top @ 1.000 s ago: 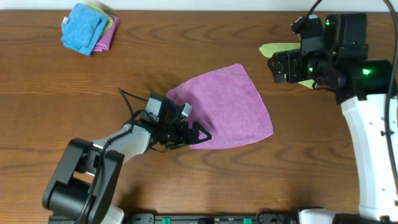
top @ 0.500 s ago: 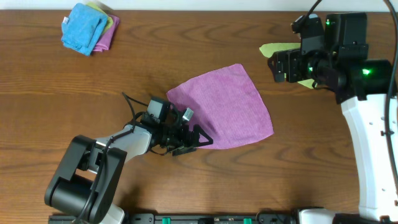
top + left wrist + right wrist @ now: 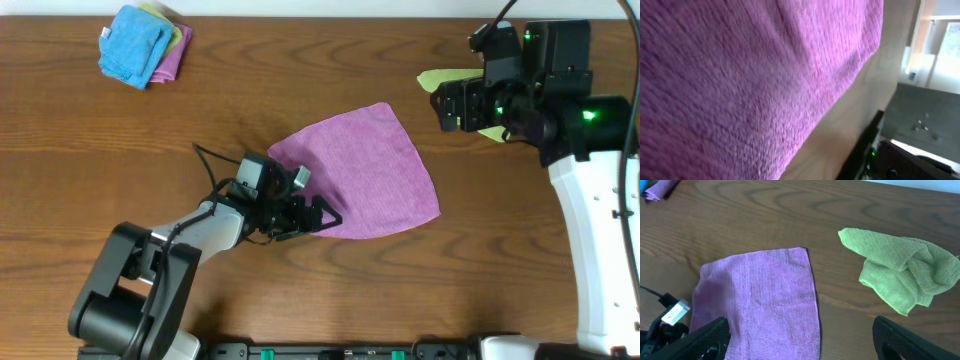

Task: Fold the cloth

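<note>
The cloth (image 3: 365, 170) lies flat near the table's middle as a pinkish-purple square turned like a diamond. It also shows in the right wrist view (image 3: 760, 297). My left gripper (image 3: 320, 214) sits low at the cloth's near-left edge, jaws open, holding nothing that I can see. The cloth (image 3: 740, 75) fills the left wrist view close up, and one of that gripper's fingers shows dark at the lower right. My right gripper (image 3: 450, 105) hovers high at the far right, well away from the cloth. In its own view the right gripper (image 3: 800, 345) is wide open and empty, black fingers (image 3: 702, 337) far apart.
A crumpled lime-green cloth (image 3: 905, 272) lies under the right gripper, also seen in the overhead view (image 3: 438, 78). A folded blue cloth (image 3: 133, 45) tops a small pile at the far left corner. The left arm's cable (image 3: 205, 155) trails over the wood.
My left gripper shifted slightly right and toward the near edge, then came back to where it was. The cloth keeps its shape. The right arm has not moved.
</note>
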`<state>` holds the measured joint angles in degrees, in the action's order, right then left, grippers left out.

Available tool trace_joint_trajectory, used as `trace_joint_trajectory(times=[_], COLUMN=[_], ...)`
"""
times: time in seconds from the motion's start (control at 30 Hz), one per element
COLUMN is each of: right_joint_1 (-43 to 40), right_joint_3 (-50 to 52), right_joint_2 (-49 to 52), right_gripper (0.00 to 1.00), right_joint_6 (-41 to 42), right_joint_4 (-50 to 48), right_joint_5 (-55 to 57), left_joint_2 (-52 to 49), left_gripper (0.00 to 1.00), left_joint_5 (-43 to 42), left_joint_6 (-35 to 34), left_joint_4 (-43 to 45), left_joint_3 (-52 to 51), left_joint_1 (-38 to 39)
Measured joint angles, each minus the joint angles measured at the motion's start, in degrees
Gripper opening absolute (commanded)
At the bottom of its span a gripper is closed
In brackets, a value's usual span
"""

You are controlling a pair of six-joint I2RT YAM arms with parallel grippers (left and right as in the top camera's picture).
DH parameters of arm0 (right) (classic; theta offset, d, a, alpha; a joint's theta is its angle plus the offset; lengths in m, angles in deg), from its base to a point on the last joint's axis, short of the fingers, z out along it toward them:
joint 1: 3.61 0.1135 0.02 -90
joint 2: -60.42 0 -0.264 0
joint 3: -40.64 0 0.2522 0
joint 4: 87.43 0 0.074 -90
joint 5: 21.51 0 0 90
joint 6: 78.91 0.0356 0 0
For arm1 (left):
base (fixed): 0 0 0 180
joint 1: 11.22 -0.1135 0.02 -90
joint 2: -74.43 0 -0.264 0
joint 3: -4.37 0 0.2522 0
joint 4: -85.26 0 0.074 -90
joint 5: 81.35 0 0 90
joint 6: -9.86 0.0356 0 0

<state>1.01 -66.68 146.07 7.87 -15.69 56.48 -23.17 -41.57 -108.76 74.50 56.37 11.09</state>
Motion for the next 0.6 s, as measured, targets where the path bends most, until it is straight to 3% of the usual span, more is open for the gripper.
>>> trace_joint_trajectory(times=[0.6], right_joint_1=[0.0], right_joint_3=[0.0], right_joint_2=[0.0], right_gripper=[0.92], right_joint_6=[0.0], right_joint_4=[-0.4], right_joint_5=[0.0], left_joint_2=[0.5], left_gripper=[0.95], left_joint_5=[9.5], left_joint_6=[-2.8], left_joint_4=[4.9], left_joint_3=[0.7], left_joint_1=[3.2])
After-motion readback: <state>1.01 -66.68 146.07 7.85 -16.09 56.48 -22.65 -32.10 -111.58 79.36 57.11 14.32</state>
